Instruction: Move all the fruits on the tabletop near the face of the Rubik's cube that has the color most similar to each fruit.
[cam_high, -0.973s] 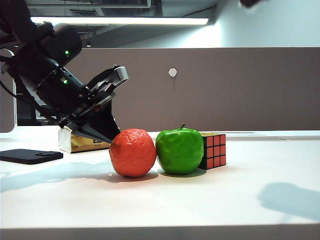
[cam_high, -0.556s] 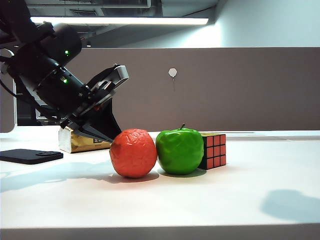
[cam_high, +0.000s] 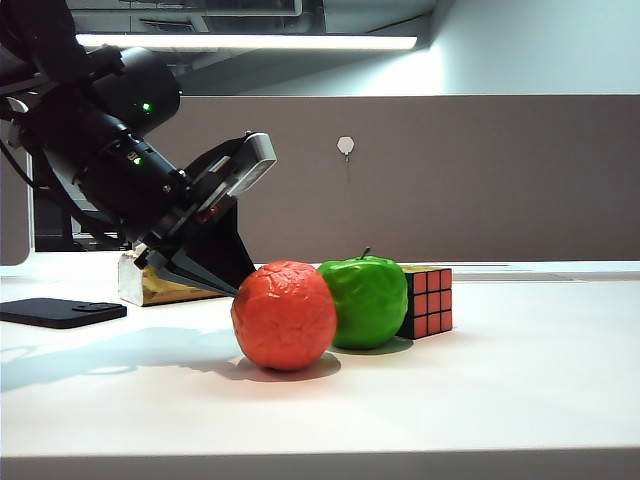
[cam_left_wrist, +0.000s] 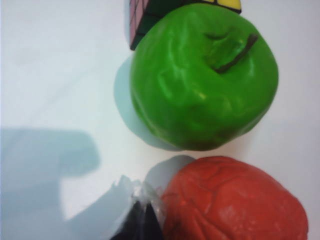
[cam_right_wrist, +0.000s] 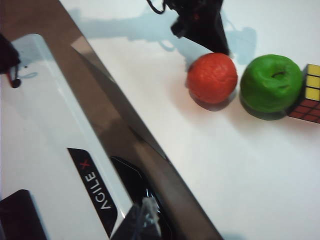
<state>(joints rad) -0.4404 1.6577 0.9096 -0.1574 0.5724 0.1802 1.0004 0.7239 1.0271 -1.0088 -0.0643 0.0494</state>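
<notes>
**Fruits beside cube, left gripper low behind orange**

The small black-edged Rubik's cube (cam_high: 426, 301) stands on the plain white tabletop (cam_high: 480, 390), a red face towards the exterior camera and a yellowish face on top. The glossy green apple with a dark stem (cam_high: 367, 300) sits against the cube's side away from that view's right edge; in the left wrist view it hides most of the cube (cam_left_wrist: 145, 15). The wrinkled orange-red round orange (cam_high: 285, 315) lies on the far side of the apple from the cube, just beside the apple and nearer the exterior camera; contact cannot be told.

The left gripper (cam_high: 205, 285) is tilted down to the tabletop just beyond the orange, away from the cube. Its dark fingertip (cam_left_wrist: 142, 220) lies right beside the orange (cam_left_wrist: 235, 200); how wide the jaws stand cannot be told, and nothing is seen held.

The right gripper (cam_right_wrist: 145, 220) is raised, well apart from the cube (cam_right_wrist: 309, 95), over a white housing marked AGILE X (cam_right_wrist: 60, 150); only one tip shows, opening unclear.

A gold box (cam_high: 150, 285) lies beyond the left gripper, and a flat black object (cam_high: 60, 312) at the exterior view's left edge.
</notes>
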